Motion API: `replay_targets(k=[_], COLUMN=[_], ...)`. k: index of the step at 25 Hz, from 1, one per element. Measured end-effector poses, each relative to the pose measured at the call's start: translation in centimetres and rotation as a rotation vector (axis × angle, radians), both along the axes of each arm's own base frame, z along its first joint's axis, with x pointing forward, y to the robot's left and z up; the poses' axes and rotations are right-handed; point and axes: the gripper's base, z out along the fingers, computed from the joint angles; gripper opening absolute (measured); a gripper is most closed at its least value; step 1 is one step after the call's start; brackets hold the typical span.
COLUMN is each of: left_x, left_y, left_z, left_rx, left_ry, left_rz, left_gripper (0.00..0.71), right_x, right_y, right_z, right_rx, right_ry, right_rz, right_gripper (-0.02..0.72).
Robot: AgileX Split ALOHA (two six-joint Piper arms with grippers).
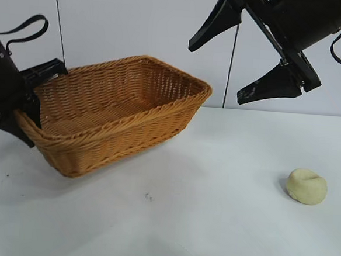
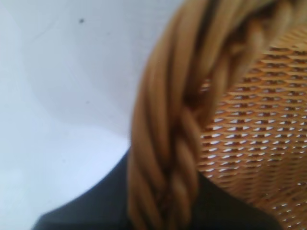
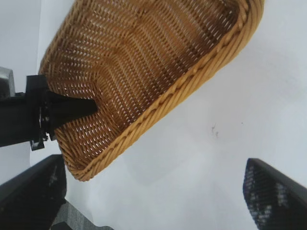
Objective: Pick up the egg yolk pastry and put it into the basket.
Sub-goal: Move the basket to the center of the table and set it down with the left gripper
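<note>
The egg yolk pastry (image 1: 307, 186), a small pale cream bun with a dimple, lies on the white table at the front right, far from both grippers. The orange-brown wicker basket (image 1: 111, 141) stands at the left. My left gripper (image 1: 30, 103) is shut on the braided rim (image 2: 168, 143) at the basket's left end, one finger (image 3: 72, 109) inside the basket and the other outside. My right gripper (image 1: 216, 74) hangs high at the upper right, open and holding nothing, well above the table. In the right wrist view its fingers (image 3: 268, 191) frame bare table beside the basket (image 3: 144, 72).
The white table (image 1: 210, 224) runs from the basket to the pastry, with a small dark speck (image 1: 149, 195) in front of the basket. A white wall with thin cables (image 1: 59, 20) stands behind.
</note>
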Motion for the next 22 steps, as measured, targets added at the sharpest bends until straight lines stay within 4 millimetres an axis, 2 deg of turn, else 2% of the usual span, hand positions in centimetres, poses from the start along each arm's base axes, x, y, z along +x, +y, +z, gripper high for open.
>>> replay_targets(k=[1, 3, 7, 13, 17, 22], left_x=[0.0, 1.3, 2.9, 4.6, 5.0, 5.2], left_y=[0.0, -0.2, -0.9, -1.7, -2.1, -2.4], left_z=[0.0, 0.7, 0.2, 0.5, 0.0, -1.8], left_rx=[0.000, 0.027, 0.061, 0.076, 0.050, 0.031], left_ry=[0.000, 0.009, 0.058, 0.058, 0.053, 0.079], left_rz=[0.000, -0.136, -0.323, -0.586, -0.672, -0.714], left_gripper=[0.112, 0.112, 0.112, 0.112, 0.112, 0.112], right_x=[0.0, 0.0, 0.0, 0.0, 0.0, 0.0], right_y=[0.0, 0.0, 0.0, 0.0, 0.0, 0.0], right_z=[0.0, 0.0, 0.0, 0.0, 0.0, 0.0], right_rx=[0.000, 0.000, 0.000, 0.000, 0.000, 0.000], right_ry=[0.000, 0.000, 0.000, 0.000, 0.000, 0.000], right_rz=[0.000, 0.000, 0.000, 0.000, 0.000, 0.000], right_gripper=[0.694, 0.694, 0.694, 0.694, 0.694, 0.694])
